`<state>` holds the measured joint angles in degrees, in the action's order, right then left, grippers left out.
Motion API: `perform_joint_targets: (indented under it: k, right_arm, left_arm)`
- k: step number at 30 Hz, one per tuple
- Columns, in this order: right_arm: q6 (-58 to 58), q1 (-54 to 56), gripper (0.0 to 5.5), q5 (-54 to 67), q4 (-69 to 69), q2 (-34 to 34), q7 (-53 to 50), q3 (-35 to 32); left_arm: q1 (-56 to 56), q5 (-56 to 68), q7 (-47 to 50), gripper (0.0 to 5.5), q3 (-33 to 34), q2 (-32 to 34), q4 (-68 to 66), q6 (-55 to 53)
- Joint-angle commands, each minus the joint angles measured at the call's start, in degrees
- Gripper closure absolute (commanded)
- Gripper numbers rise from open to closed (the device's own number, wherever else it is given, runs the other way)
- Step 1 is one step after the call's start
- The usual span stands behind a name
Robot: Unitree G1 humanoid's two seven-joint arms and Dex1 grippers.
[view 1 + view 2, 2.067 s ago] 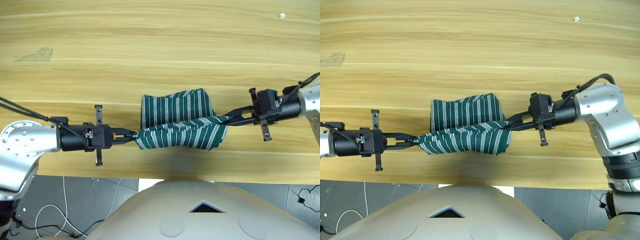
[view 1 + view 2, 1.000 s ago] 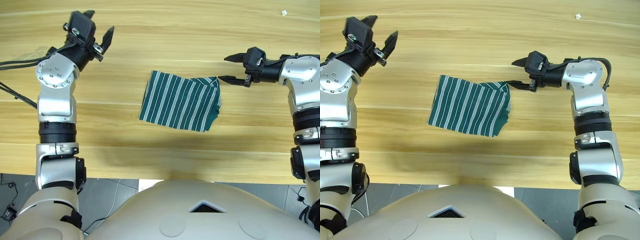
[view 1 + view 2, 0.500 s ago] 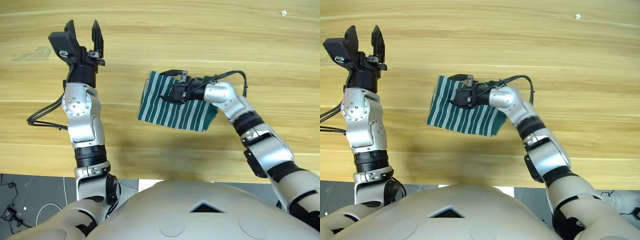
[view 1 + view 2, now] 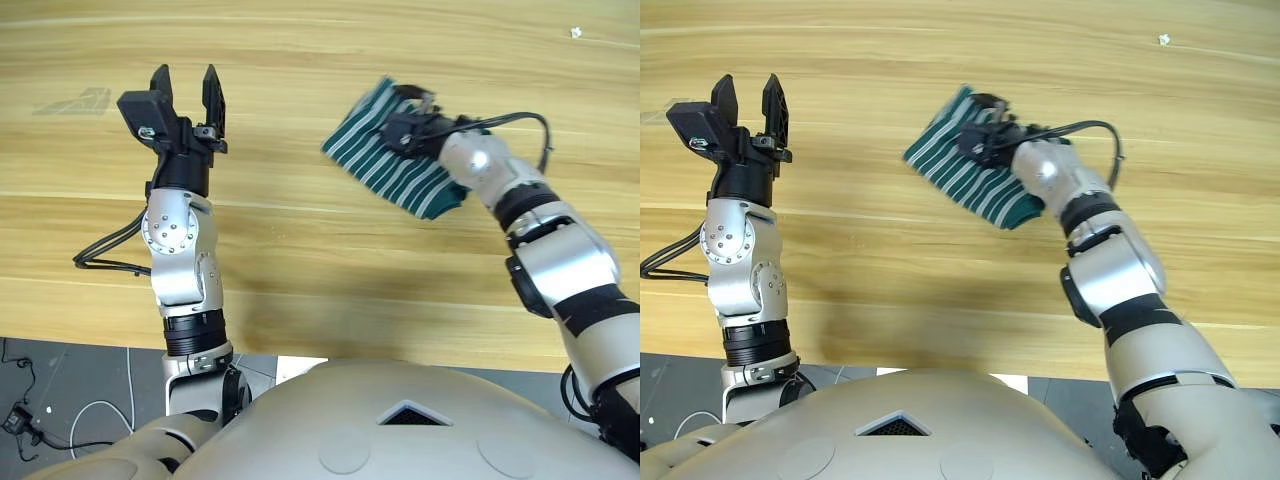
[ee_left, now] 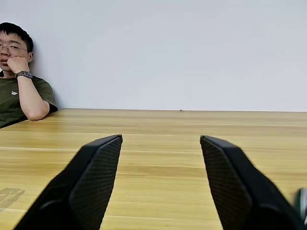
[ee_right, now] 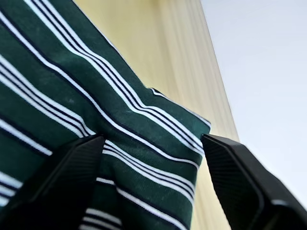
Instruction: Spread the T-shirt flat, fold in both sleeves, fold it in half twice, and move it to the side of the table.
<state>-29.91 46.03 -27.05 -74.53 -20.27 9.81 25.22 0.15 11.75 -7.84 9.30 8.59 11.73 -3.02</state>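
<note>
Table: folded T-shirt; right wrist view shows right pincer splayed.

The T-shirt is dark green with thin white stripes set in groups. The bench is pale yellow wood with long, straight grain. The fingers are black.

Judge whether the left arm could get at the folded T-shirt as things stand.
Probably yes: the left gripper stands open with bare table between it and the T-shirt, though the right gripper rests on the cloth.
</note>
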Motion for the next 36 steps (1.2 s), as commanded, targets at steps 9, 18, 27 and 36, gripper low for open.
perform_joint_targets:
  k: [9,18,27,36]
  right_arm:
    - [6.58,-20.45,1.77,8.43,-1.4,-16.07,-4.87,-12.46]
    - [-4.04,-13.47,1.77,4.36,9.39,-19.67,-26.22,-13.93]
    - [-10.6,-21.96,1.77,10.13,43.8,-7.43,-25.97,-16.76]
    - [-18.66,-29.47,1.77,36.35,38.57,11.01,-7.24,-19.2]
  left_arm:
    - [7.15,7.11,0.29,2.49,1.16,-3.22,7.57,-5.1]
    - [6.22,3.98,0.76,2.49,-1.1,-3.88,8.29,-2.77]
    - [1.61,0.1,0.26,2.49,-4.98,-4.79,7.68,2.61]
    - [-0.41,-24.5,14.23,2.49,-10.1,-3.99,-10.6,21.09]
